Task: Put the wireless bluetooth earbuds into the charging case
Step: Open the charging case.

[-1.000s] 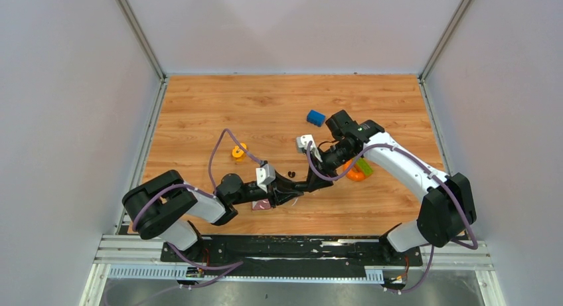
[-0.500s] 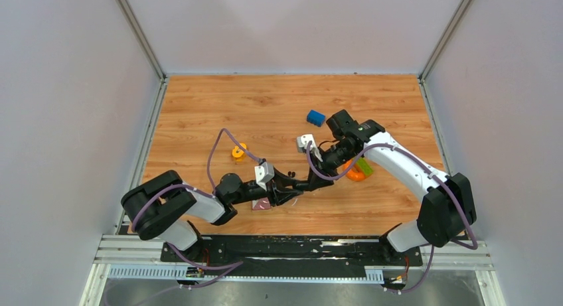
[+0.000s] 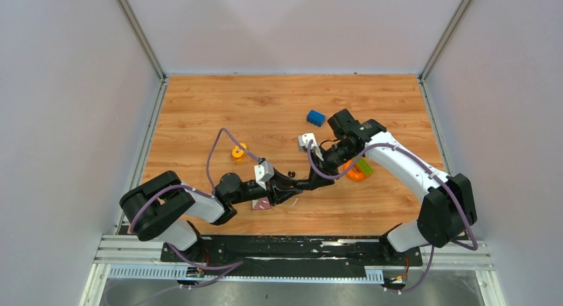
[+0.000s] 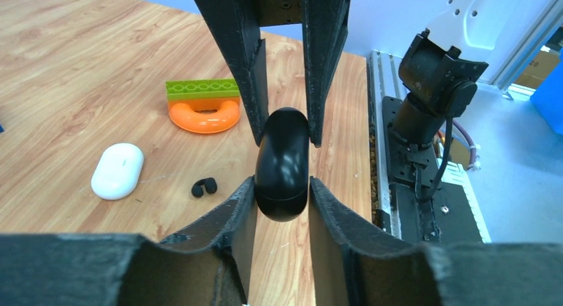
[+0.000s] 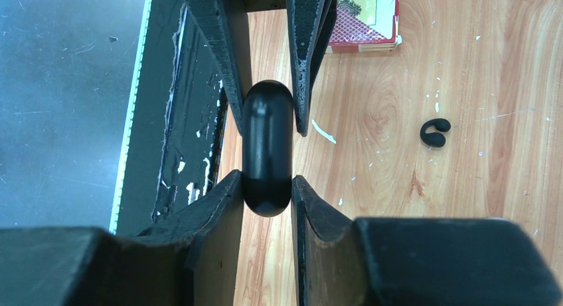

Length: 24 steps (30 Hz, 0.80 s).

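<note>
Left gripper [image 4: 282,190] and right gripper [image 5: 265,183] tip to tip, both clamped on black charging case above wooden table [image 4: 66,54], earbud [image 4: 204,186] lying near white object, orange ring [image 4: 203,117] under green brick [image 4: 202,88] beyond

the left arm [image 3: 199,206] lies low and stretches to the right. the right arm [image 3: 405,163] is bent at the elbow and reaches down to the left. the two grippers meet tip to tip in the middle. the left gripper [image 4: 282,186] and the right gripper [image 5: 265,181] both clamp the same black charging case with their fingers, from opposite ends.
</note>
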Each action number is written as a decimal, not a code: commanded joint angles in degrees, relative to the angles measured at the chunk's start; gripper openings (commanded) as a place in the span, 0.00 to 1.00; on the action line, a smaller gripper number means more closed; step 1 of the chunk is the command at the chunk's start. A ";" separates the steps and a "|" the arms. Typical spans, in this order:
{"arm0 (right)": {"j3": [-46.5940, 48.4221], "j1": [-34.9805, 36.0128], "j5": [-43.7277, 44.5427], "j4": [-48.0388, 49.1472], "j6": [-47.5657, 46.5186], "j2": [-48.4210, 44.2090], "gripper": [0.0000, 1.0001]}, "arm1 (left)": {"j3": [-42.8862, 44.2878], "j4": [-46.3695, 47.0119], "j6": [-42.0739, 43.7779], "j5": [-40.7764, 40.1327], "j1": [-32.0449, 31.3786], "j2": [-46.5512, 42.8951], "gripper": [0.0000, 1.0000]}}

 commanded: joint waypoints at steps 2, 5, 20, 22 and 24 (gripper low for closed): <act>1.16 -0.24 -2.56 1.23 -0.18 -1.88 0.08 | 1.46 1.05 0.03 0.31 0.17 0.21 0.37; 1.19 -0.18 -3.50 0.88 -0.61 -2.03 0.08 | 1.92 0.69 -0.34 0.44 0.17 0.91 0.40; 0.98 -0.19 -4.15 0.97 -0.71 -2.24 0.09 | 1.90 2.19 -0.83 1.05 0.38 1.72 0.37; 0.90 -0.18 -4.04 1.09 -0.69 -2.14 0.09 | 1.86 3.00 -1.07 1.44 0.52 1.91 0.34; 0.68 -0.18 -3.95 1.43 -0.52 -1.98 0.10 | 1.83 3.77 -1.53 1.88 0.66 2.29 0.30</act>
